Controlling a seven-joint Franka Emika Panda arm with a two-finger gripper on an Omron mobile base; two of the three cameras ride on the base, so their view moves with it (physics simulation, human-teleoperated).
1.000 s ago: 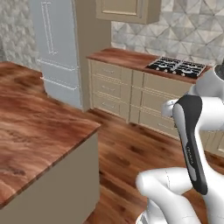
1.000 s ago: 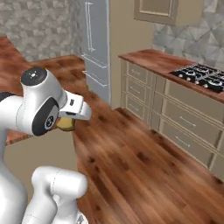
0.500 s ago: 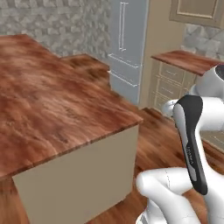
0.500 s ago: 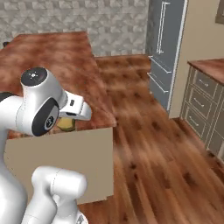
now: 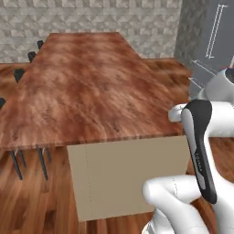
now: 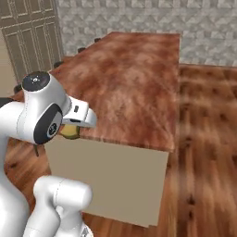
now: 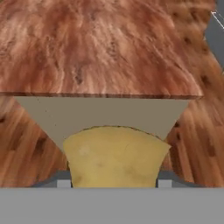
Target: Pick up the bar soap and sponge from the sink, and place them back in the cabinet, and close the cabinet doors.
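From the left base view, the white arm rises at the lower right before a long reddish-brown wooden tabletop [image 5: 91,87] on a beige base.

From the right base view, a bit of the mustard-yellow blocky sponge [image 6: 70,131] peeks out under the arm's wrist, beside the tabletop's near corner.

In the hand view, the hand [image 7: 114,183] is clamped on the sponge [image 7: 114,157], which sits between its fingertips, held above the wooden plank floor [image 7: 199,144] just short of the tabletop's edge.
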